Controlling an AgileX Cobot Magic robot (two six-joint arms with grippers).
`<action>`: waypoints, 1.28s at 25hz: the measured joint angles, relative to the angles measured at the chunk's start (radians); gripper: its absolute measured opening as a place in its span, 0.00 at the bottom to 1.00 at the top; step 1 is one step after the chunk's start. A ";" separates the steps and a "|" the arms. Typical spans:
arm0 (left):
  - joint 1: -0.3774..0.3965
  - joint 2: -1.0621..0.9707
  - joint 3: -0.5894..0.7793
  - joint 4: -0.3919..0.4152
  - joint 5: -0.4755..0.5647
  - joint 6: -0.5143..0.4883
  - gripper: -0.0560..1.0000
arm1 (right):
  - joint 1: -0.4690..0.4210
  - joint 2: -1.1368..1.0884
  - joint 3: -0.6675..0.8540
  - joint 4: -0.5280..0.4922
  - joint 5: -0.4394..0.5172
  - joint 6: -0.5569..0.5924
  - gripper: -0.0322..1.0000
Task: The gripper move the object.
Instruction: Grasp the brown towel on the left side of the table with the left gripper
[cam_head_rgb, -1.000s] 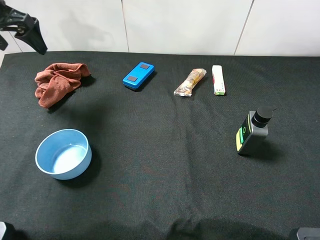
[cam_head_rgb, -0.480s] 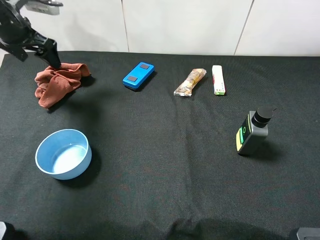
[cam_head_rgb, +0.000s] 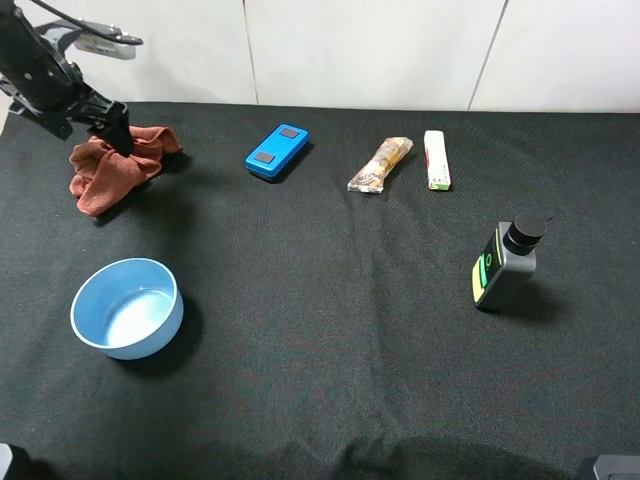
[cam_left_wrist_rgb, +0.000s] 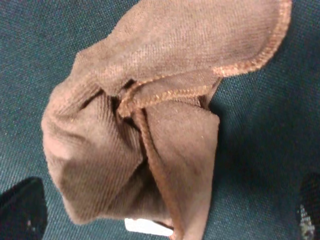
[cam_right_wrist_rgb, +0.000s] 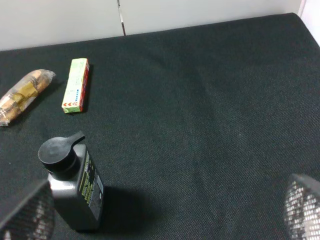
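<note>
A crumpled red-brown cloth (cam_head_rgb: 110, 170) lies at the far left back of the black table. My left gripper (cam_head_rgb: 118, 135) is above the cloth. In the left wrist view the cloth (cam_left_wrist_rgb: 135, 125) fills the middle of the frame, and the left gripper (cam_left_wrist_rgb: 165, 210) is open with one fingertip (cam_left_wrist_rgb: 22, 207) on each side of it. The fingers do not touch the cloth. My right gripper (cam_right_wrist_rgb: 165, 212) is open and empty, low at the near right, facing a grey pump bottle (cam_right_wrist_rgb: 75, 187).
A blue bowl (cam_head_rgb: 127, 307) stands near left. A blue box (cam_head_rgb: 277, 151), a wrapped snack bar (cam_head_rgb: 381, 164) and a green-white box (cam_head_rgb: 436, 160) lie along the back. The grey pump bottle (cam_head_rgb: 505, 265) stands at the right.
My left arm has come down and to the right from the top left corner to above the cloth. The cloth and the other things have not moved.
</note>
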 joint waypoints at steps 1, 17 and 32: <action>0.000 0.008 0.000 0.000 -0.003 0.000 1.00 | 0.000 0.000 0.000 0.000 0.000 0.000 0.70; 0.000 0.137 0.000 0.003 -0.073 0.045 1.00 | 0.000 0.000 0.000 0.000 0.000 0.000 0.70; 0.000 0.188 -0.002 0.028 -0.138 0.045 0.71 | 0.000 0.000 0.000 0.000 0.000 0.000 0.70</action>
